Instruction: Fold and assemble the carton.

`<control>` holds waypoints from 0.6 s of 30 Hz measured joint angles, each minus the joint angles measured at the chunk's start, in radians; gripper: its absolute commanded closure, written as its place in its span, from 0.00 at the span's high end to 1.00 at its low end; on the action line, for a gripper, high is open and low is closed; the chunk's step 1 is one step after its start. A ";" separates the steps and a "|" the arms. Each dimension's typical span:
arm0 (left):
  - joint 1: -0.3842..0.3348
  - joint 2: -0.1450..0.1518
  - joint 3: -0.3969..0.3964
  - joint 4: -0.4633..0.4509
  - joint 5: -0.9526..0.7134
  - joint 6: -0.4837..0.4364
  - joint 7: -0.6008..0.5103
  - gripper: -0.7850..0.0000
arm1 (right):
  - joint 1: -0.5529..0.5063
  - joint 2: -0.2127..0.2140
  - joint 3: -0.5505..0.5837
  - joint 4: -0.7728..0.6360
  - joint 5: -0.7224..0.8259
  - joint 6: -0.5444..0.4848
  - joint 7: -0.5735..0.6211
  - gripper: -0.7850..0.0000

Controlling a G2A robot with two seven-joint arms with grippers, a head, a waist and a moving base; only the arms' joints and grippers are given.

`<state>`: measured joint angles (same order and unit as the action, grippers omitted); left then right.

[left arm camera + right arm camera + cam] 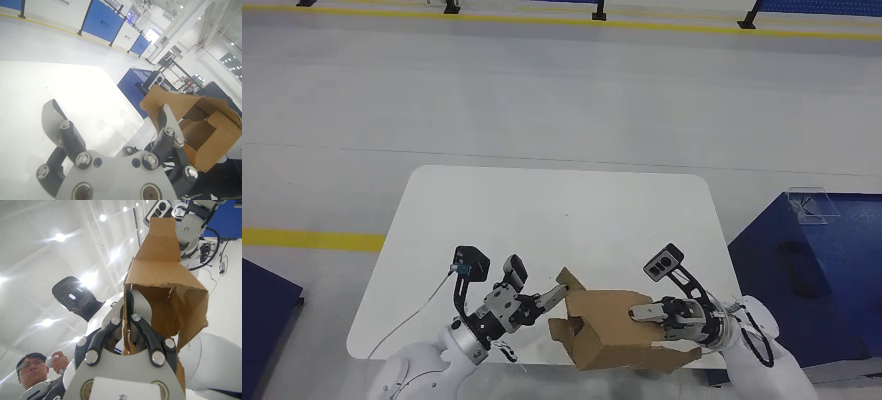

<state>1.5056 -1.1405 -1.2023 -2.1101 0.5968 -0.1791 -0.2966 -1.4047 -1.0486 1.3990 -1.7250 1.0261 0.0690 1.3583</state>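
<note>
Top: carton [607, 325] was half-formed at the surface's [542, 210] near edge. Left wrist: your left end effector [108, 106] was spread, one finger against a flap [151, 100]; you needed to push along its crease. Right wrist: right end effector [128, 306] was clamped on the carton's edge, bracing it.

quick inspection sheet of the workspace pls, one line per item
surface: white table with rounded corners
job's things: brown carton, partly opened, flaps loose, held at the table's near edge
clutter: nothing seen
grippers: left gripper open, one of its fingers against a carton flap; right gripper shut on a carton wall
cables: thin cable loops from the left wrist over the table
surroundings: blue cabinet beside the table; yellow floor line; blue barriers
</note>
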 measured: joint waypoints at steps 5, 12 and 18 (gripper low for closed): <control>0.033 0.002 -0.038 -0.016 -0.030 -0.037 0.041 1.00 | 0.029 -0.006 0.001 0.044 0.091 0.027 -0.037 0.00; 0.060 0.007 -0.076 -0.019 -0.052 -0.067 0.031 1.00 | 0.052 -0.012 -0.011 0.070 0.132 0.049 -0.042 0.00; 0.056 0.006 -0.068 -0.016 -0.060 -0.084 0.010 1.00 | 0.051 -0.014 -0.018 0.062 0.102 0.032 -0.041 0.00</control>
<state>1.5614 -1.1344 -1.2702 -2.1259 0.5371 -0.2629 -0.2864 -1.3535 -1.0624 1.3811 -1.6631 1.1279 0.1010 1.3177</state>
